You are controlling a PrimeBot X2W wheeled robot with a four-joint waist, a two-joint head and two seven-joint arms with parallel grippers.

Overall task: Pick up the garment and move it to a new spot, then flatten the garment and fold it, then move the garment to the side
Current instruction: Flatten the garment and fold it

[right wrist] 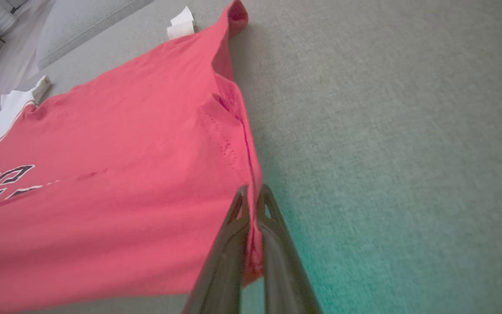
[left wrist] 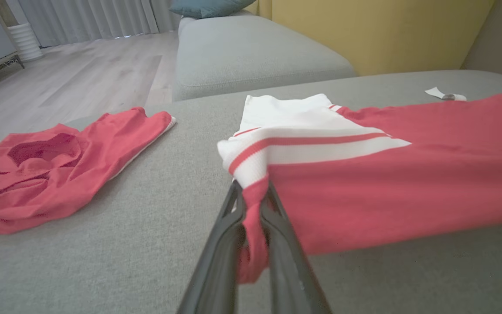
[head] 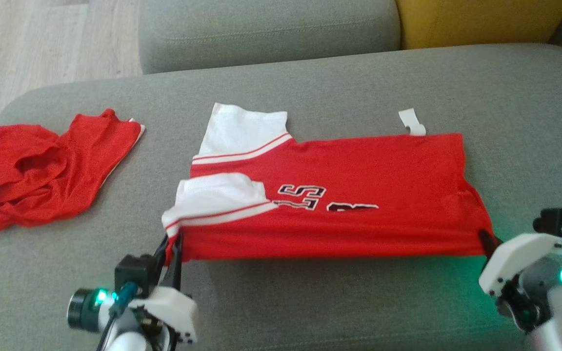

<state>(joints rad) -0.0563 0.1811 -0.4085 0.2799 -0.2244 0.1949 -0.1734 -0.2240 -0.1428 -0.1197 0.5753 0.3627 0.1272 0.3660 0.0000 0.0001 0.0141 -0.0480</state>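
The garment [head: 359, 195] is a red jersey with white sleeves and dark lettering, spread sideways across the grey sofa seat [head: 281, 302]. My left gripper [head: 173, 243] is shut on its near left corner, just below the white sleeve; the left wrist view shows red cloth [left wrist: 253, 205] pinched between the two dark fingers. My right gripper [head: 487, 239] is shut on the near right corner at the hem [right wrist: 251, 209], with fabric caught between its fingers. The near edge of the garment is stretched taut between the two grippers.
A second red garment [head: 42, 175] lies crumpled at the seat's left end. A small white tag [head: 412, 122] lies just beyond the jersey. Another grey cushion [head: 266, 34] and a yellow one [head: 481, 19] stand behind. Wooden floor [head: 42, 44] lies beyond the left edge.
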